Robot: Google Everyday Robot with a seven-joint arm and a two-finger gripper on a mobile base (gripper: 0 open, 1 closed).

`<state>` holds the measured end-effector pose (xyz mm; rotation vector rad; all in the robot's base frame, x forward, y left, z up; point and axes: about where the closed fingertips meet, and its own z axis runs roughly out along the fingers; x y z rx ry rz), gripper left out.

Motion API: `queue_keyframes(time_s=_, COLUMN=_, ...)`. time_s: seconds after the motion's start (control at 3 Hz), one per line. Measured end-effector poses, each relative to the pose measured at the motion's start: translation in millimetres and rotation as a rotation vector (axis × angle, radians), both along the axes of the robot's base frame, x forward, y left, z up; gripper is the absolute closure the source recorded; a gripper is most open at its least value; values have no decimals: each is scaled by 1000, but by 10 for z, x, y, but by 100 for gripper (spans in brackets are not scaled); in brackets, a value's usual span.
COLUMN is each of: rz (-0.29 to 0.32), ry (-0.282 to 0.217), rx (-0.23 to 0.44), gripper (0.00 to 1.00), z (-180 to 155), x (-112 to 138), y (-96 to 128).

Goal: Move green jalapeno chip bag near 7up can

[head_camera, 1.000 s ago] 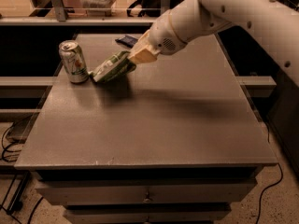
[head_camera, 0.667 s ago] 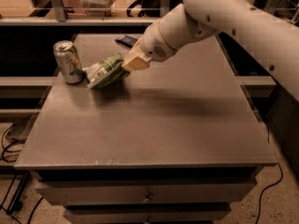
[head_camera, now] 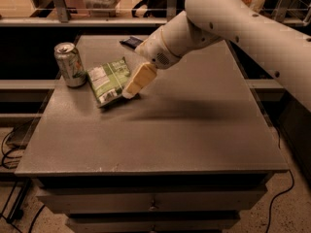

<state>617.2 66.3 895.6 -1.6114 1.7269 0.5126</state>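
The green jalapeno chip bag (head_camera: 108, 80) lies flat on the grey table (head_camera: 194, 130) at the back left, white label panel facing up. Its left edge is right beside the upright 7up can (head_camera: 70, 64), almost touching it. My gripper (head_camera: 130, 92) reaches down from the white arm (head_camera: 233, 23) to the bag's right edge and hovers above it. It no longer holds the bag.
A small dark blue wrapped bar (head_camera: 131, 42) lies at the table's back edge, partly behind the arm. A railing and shelf run behind the table. Drawers sit under the table's front edge (head_camera: 150, 171). Cables lie on the floor at left.
The gripper moved down a little and let go of the bag. The bag went from tilted above the table to lying flat beside the can.
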Motion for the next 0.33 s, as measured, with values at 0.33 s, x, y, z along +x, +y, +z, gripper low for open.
queue_keyframes(time_s=0.33, rz=0, ry=0, rx=0, gripper=0, z=0, x=0, y=1)
